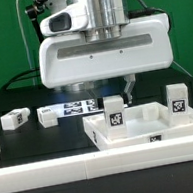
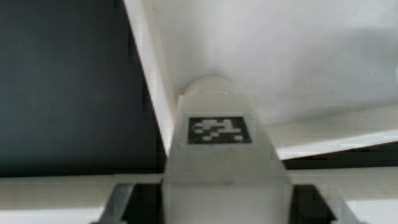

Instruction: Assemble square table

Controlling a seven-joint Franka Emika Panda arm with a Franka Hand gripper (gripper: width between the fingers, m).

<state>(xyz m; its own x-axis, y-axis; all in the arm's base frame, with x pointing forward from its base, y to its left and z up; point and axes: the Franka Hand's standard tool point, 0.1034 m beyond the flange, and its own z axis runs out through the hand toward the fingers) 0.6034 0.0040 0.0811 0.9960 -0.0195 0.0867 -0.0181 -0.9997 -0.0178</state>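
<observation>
White leg point(image 2: 221, 150), tagged, between partly closed jaws of gripper point(image 2: 222, 203); firm hold cannot be told. Risk: uneven pinch tips it onto tabletop point(image 2: 311, 60).

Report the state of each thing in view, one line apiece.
Large white square plastic tabletop: lying flat, rim up.
Gripper: fingers straddle a small white tagged leg block; grip unclear.
Leg block under gripper: upright at tabletop's corner.
Leg block at exterior view's right: upright.
Two leg blocks at exterior view's left: lying loose.
Marker board: lying flat.
</observation>
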